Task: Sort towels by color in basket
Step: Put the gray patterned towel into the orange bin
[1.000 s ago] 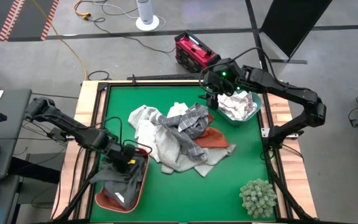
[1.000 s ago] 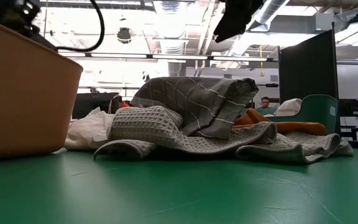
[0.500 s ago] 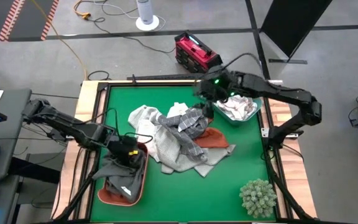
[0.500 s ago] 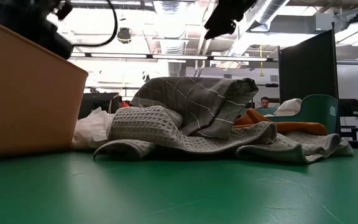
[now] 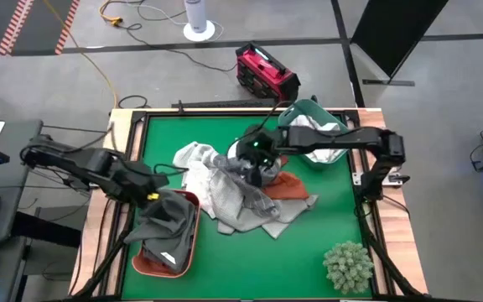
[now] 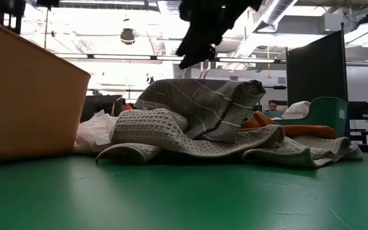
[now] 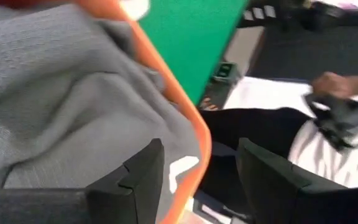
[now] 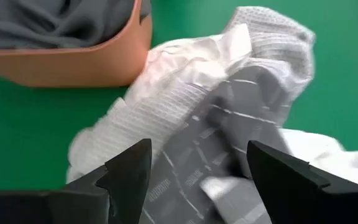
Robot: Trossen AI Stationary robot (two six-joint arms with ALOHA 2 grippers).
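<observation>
While the high view lays out the whole green desk (image 5: 309,243), it hides the fingers; the right wrist view shows the right pincer (image 8: 197,180) spread wide and empty above the grey checked towel (image 8: 229,155) on the central pile of towels (image 5: 233,189); the left wrist view shows the left pincer (image 7: 197,180) parted, gripping nothing, over a plain grey towel (image 7: 61,106) lying in the orange basket (image 5: 193,243) at the near left; the overhead and low cameras show the green basket (image 5: 309,110) with white cloth at the far right; a person's hand (image 7: 334,84) appears beyond the desk.
</observation>
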